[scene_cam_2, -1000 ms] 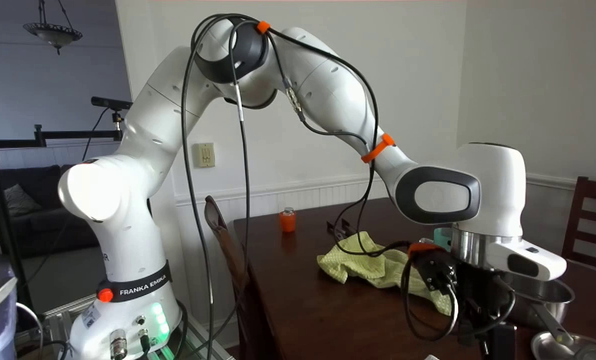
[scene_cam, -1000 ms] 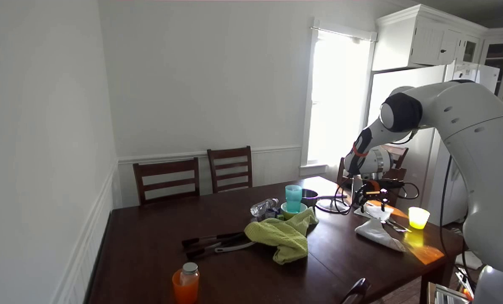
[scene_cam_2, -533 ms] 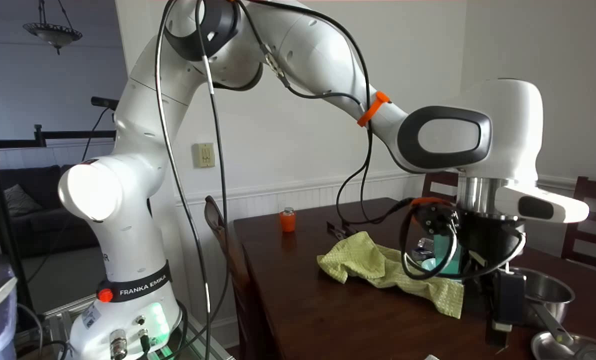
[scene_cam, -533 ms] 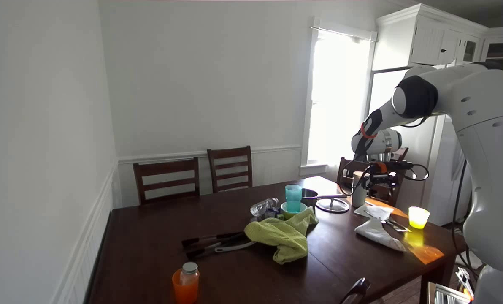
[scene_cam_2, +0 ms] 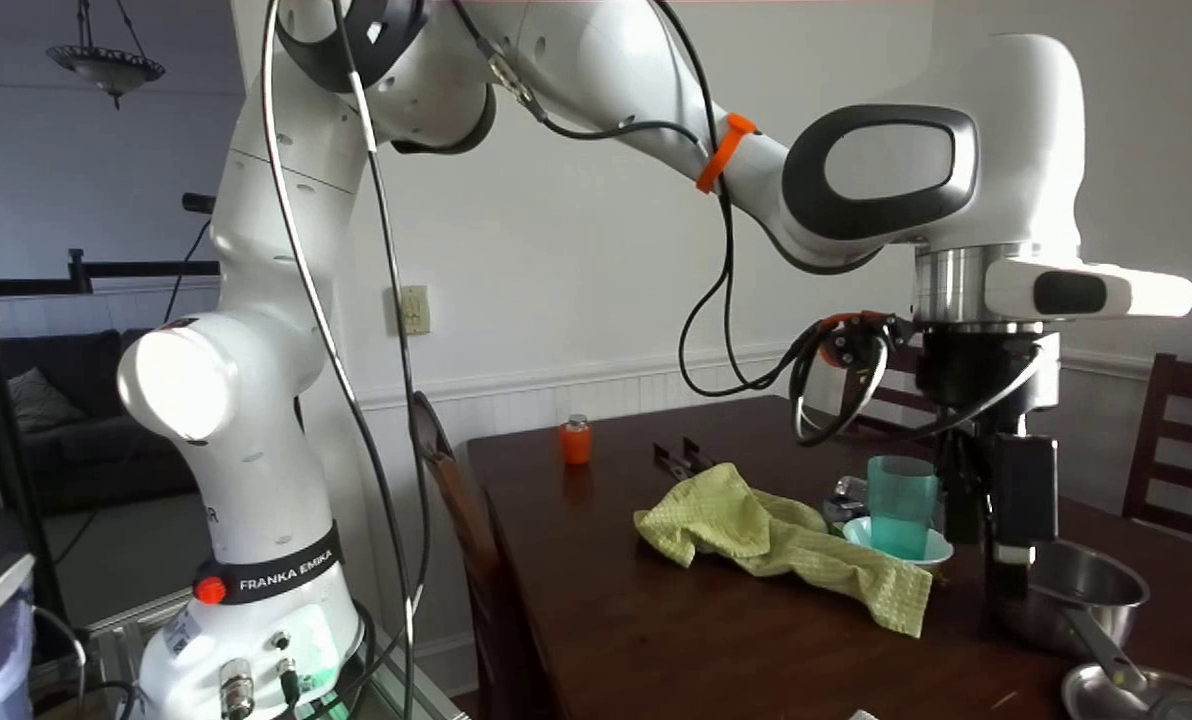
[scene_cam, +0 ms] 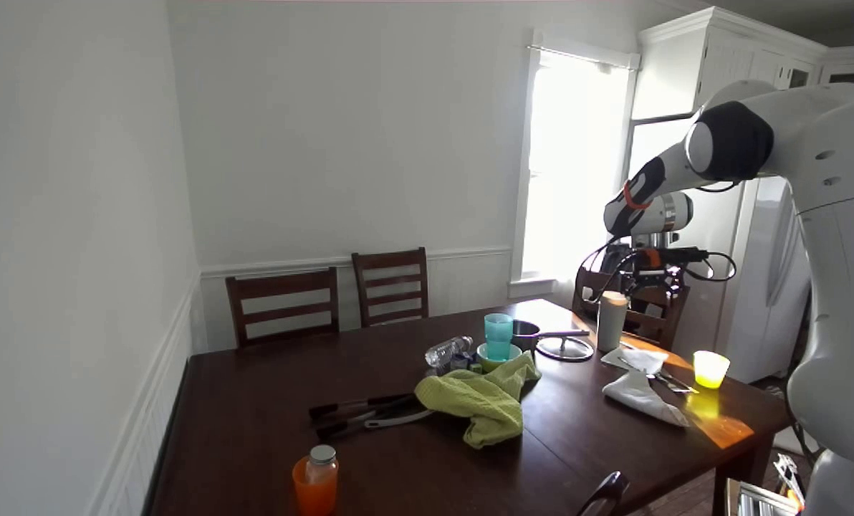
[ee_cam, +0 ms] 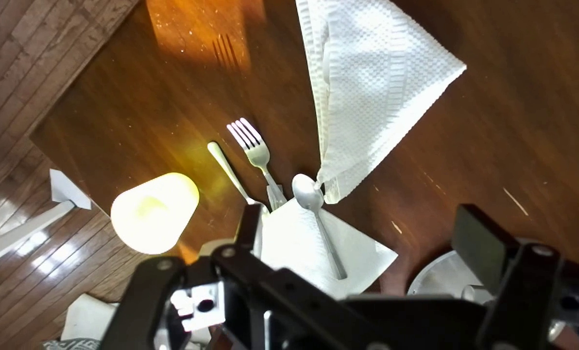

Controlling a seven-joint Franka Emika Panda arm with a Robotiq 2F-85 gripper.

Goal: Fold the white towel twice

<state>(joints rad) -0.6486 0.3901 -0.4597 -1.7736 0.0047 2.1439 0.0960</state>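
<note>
The white towel (ee_cam: 367,87) lies on the dark table as a folded, roughly triangular shape, with a point to the right and loose layers along its left edge. In an exterior view it (scene_cam: 644,401) lies near the table's right end; it is almost wholly out of the picture in the opposite exterior view. My gripper (ee_cam: 362,233) is open, its two fingers (ee_cam: 484,248) wide apart with nothing between them. It hangs well above the table, as both exterior views show, over the cutlery area beside the towel (scene_cam: 650,292) (scene_cam_2: 996,540).
A spoon (ee_cam: 316,214) lies on a white napkin (ee_cam: 289,253) and touches the towel's tip; a fork (ee_cam: 255,150) lies beside it. A glowing yellow cup (scene_cam: 711,369), pot lid (scene_cam: 564,348), tall pale cylinder (scene_cam: 612,322), pot (scene_cam_2: 1091,590) and green towel (scene_cam: 477,401) stand around.
The arm has risen, lifting the gripper away from the table near the cutlery. The white towel and the other objects have not visibly moved.
</note>
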